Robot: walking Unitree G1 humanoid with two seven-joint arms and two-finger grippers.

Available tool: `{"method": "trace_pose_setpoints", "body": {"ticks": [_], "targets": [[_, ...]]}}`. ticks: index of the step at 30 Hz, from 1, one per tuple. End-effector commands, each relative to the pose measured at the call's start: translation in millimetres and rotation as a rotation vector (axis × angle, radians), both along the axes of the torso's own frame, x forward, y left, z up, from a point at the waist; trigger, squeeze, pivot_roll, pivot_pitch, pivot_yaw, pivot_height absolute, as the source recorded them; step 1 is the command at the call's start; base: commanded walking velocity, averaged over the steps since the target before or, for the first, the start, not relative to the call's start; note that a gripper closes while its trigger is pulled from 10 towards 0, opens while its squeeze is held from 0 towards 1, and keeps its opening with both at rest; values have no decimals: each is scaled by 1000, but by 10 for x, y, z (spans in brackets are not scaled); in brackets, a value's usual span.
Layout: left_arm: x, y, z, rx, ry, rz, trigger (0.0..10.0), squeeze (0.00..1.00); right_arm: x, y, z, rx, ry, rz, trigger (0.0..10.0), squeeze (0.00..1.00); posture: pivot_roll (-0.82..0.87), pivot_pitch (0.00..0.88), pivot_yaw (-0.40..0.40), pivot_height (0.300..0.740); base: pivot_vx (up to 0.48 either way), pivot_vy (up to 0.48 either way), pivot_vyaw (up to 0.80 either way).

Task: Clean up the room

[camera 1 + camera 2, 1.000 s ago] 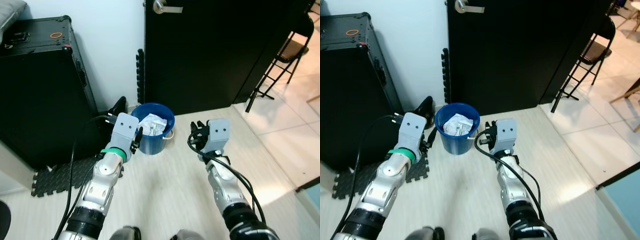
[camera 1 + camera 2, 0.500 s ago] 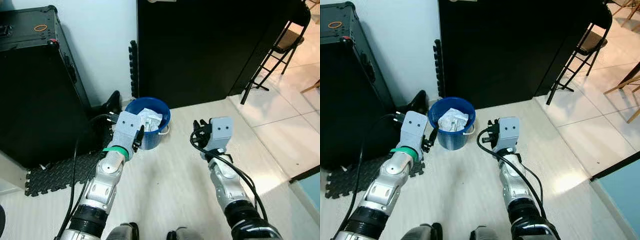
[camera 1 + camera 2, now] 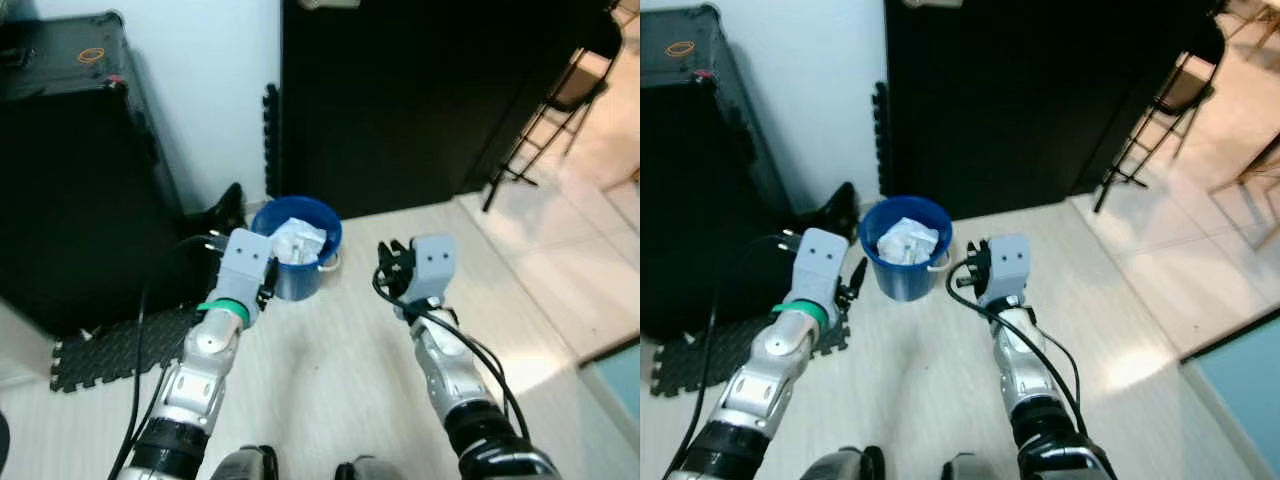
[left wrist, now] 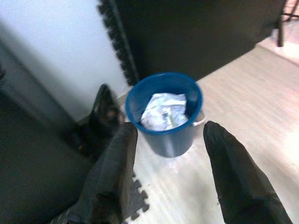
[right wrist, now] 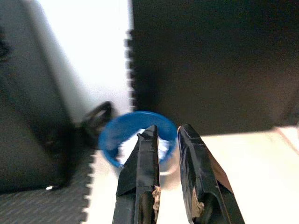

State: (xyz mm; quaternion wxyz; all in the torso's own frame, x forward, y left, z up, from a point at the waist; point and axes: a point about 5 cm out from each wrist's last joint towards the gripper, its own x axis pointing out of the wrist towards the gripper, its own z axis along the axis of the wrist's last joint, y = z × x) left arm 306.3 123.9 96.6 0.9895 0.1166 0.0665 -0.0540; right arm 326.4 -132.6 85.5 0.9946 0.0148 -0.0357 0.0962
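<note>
A blue bucket (image 3: 296, 243) stands on the pale floor by the black door, with crumpled white paper (image 4: 163, 111) inside it. My left gripper (image 4: 170, 127) hangs just short of the bucket on its left side, open, with nothing between its fingers (image 4: 112, 172). To the right of the bucket my right gripper (image 5: 168, 129) is held at about the same height, pointing toward it. Its two fingers (image 5: 142, 177) are shut with nothing between them.
A large black case (image 3: 80, 170) stands at the left on a black foam mat (image 3: 110, 345). A dark shoe-like object (image 3: 225, 205) lies beside the bucket. Foam tiles (image 3: 270, 140) lean by the black door (image 3: 400, 100). A folding chair (image 3: 560, 110) is far right.
The camera has shifted over the second and the picture is now slightly blurred. Both arms keep about the same pose before the bucket; neither gripper has changed its state.
</note>
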Motion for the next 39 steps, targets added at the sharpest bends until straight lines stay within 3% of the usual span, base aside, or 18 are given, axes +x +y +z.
{"method": "trace_pose_setpoints", "body": {"ticks": [1,39], "targets": [[-26,-39,-21,1,13,-6,10000,0,-29,-49,-85,6,42,-21,10000,0,3,35,12,708,0,0,-781],[-4,-34,69,-6,-12,26,10000,0,-28,-13,-79,17,39,-20,10000,0,11,46,25,708,0,0,-789]]}}
